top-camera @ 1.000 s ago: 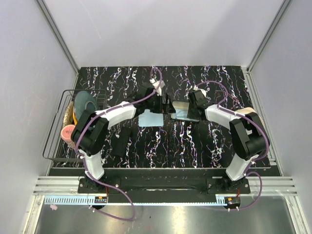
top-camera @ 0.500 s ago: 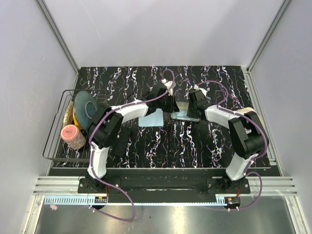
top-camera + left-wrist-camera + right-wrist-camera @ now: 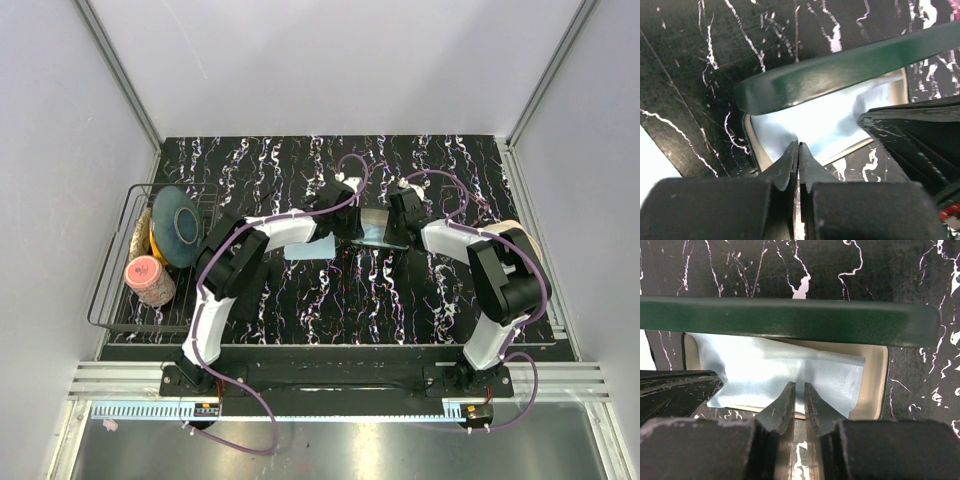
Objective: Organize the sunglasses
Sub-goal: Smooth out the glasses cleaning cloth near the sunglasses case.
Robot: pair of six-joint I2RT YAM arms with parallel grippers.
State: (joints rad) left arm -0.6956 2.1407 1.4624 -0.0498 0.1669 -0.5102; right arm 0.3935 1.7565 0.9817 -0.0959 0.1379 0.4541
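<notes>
An open glasses case point(image 3: 375, 228) lies mid-table, with a dark green lid point(image 3: 790, 315) raised over a cream tray point(image 3: 875, 380). A pale blue cloth point(image 3: 780, 370) lies inside it. My left gripper point(image 3: 350, 222) is at the case's left end. In the left wrist view it point(image 3: 799, 144) is shut, its tips at the edge of the cloth point(image 3: 825, 120) under the lid point(image 3: 830, 75). I cannot tell whether cloth is pinched. My right gripper point(image 3: 393, 233) is at the case's front rim, and its jaws point(image 3: 799, 385) stand nearly together astride that rim. The sunglasses are out of view.
A wire rack point(image 3: 110, 290) at the table's left holds a blue-grey plate point(image 3: 178, 215) and a pink-lidded jar point(image 3: 148, 275). A pale sheet point(image 3: 310, 245) lies flat just left of the case. A beige object point(image 3: 512, 230) sits behind the right arm.
The left arm has reached right to the case and its jaws have gone from wide open to shut. The right jaws have narrowed. The case has shifted slightly.
</notes>
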